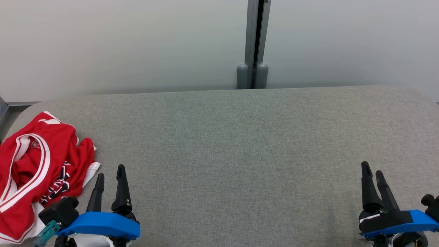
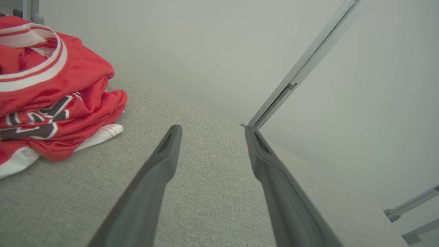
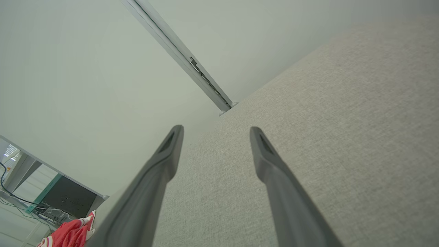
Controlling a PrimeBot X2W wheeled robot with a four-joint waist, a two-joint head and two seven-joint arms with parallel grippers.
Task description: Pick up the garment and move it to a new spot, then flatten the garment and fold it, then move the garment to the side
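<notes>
The garment (image 1: 37, 164) is a crumpled red jersey with white trim and dark lettering, heaped at the left end of the grey fabric surface (image 1: 240, 154). Just right of its lower edge my left gripper (image 1: 110, 173) stands open and empty, fingers apart and clear of the cloth. In the left wrist view the garment (image 2: 51, 92) lies to the left of the left gripper (image 2: 212, 128). At the lower right my right gripper (image 1: 373, 168) is open and empty too. The right wrist view has the right gripper (image 3: 216, 128) over bare fabric, and the garment (image 3: 70, 233) far off at lower left.
A pale wall panel with a grey vertical post (image 1: 253, 44) runs behind the surface's back edge. The surface's rounded left corner is beside the garment. A dark box and cables (image 3: 65, 199) lie on the floor beyond the left end.
</notes>
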